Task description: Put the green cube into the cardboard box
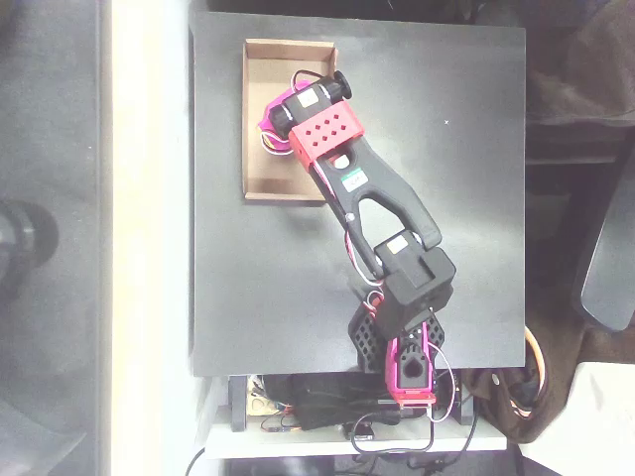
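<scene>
Overhead, we see the magenta claw [273, 119] above the shallow tan cardboard box [260, 171]; we cannot tell its grip.

A square black tabletop [268, 288] sits beside a pale strip of floor [149, 248] along its left edge, with tangled cables [327, 416] bunched below its bottom edge.
</scene>
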Robot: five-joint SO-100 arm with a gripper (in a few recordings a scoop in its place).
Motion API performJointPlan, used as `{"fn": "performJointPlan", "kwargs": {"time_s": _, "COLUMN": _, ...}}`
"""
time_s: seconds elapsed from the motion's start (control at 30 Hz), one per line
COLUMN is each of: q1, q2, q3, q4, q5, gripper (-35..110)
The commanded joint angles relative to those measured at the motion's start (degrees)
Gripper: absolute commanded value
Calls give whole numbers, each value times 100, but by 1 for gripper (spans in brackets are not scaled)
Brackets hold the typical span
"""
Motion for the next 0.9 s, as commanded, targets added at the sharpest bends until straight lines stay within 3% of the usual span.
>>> {"fn": "performJointPlan", "kwargs": {"time_s": 0.0, "q1": -70, "q2": 70, "q3": -70, "q4": -176, "q5": 123, "gripper": 10}}
{"fn": "performJointPlan", "kwargs": {"time_s": 0.87, "q1": -79, "q2": -264, "q3": -62, "q4": -185, "q5": 70, "gripper": 11}}
